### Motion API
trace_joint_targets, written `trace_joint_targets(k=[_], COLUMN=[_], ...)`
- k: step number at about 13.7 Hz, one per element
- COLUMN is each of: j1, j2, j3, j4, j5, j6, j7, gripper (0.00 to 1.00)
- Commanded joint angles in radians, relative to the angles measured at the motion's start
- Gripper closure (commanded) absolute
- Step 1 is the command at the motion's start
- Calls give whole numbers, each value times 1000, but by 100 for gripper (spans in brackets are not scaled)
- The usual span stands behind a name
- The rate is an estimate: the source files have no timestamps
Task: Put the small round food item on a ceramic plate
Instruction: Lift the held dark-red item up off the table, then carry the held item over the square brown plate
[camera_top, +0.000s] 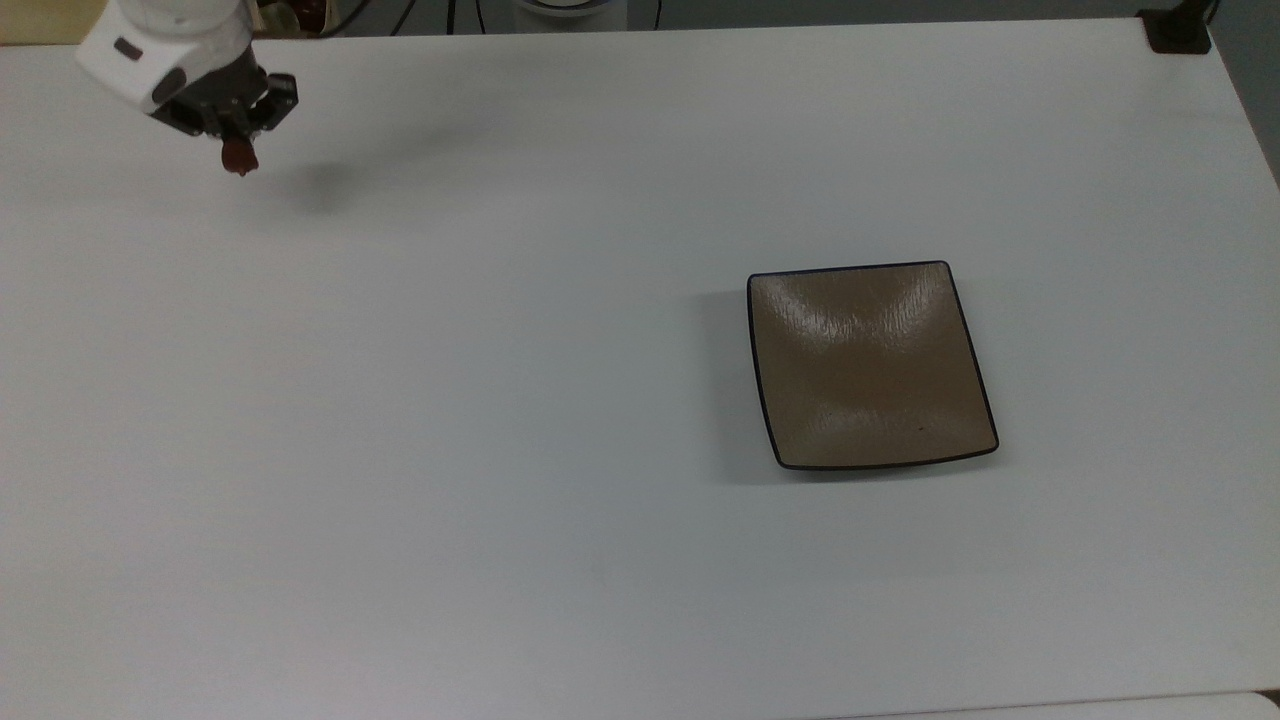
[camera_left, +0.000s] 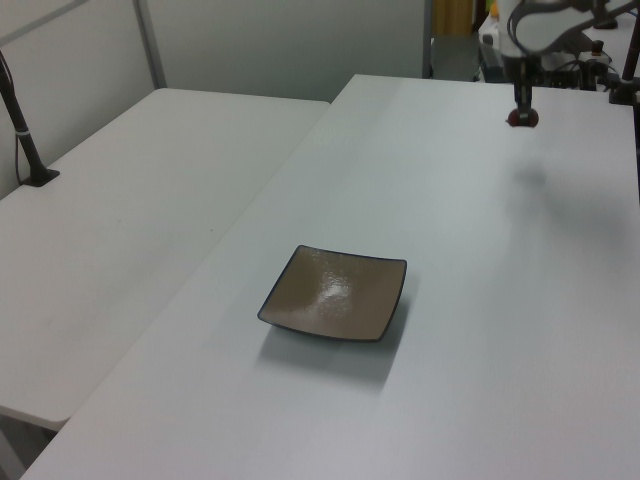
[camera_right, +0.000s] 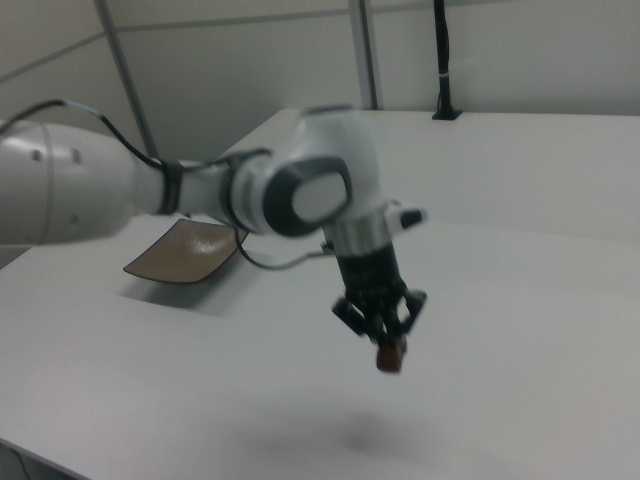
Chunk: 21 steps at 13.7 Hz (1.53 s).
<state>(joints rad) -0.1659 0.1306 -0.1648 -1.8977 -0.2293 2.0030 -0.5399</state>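
Observation:
The small round food item (camera_top: 238, 156) is a tiny reddish-brown lump, pinched in my gripper (camera_top: 238, 152) and hanging above the white table at the top view's far upper left. Its shadow lies on the table a little to the right. In the left view the item (camera_left: 521, 118) hangs at the far right under the gripper (camera_left: 521, 112). The right view shows the gripper (camera_right: 388, 350) shut on the item (camera_right: 389, 358), well above the tabletop. The ceramic plate (camera_top: 872, 365), square and tan-brown with a dark rim, lies bare at the top view's centre right, far from the gripper, and also shows as the plate (camera_left: 335, 294) and the plate (camera_right: 185, 252).
A wide white table (camera_top: 500, 450) carries the plate. A second white table (camera_left: 130, 220) stands alongside at the left view's left, with a black clamp post (camera_left: 25, 140) on it. Another black clamp (camera_top: 1178, 30) sits at the top view's upper right corner.

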Motion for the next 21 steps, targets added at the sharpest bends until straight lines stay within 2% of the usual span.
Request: trace_joint_targets(k=[1, 3, 7, 9, 15, 19, 21], j1=[29, 31, 51, 95, 218, 330, 376], j2=[-77, -98, -132, -137, -123, -80, -57], j3=[42, 66, 126, 129, 174, 177, 177], j4=[110, 184, 232, 249, 275, 304, 304], j5=[86, 137, 191, 243, 272, 294, 311], j6=[-179, -280, -343, -345, -329, -313, -251], j7=[2, -5, 3, 21, 199, 323, 386], gripper=[87, 86, 86, 86, 84, 82, 81])
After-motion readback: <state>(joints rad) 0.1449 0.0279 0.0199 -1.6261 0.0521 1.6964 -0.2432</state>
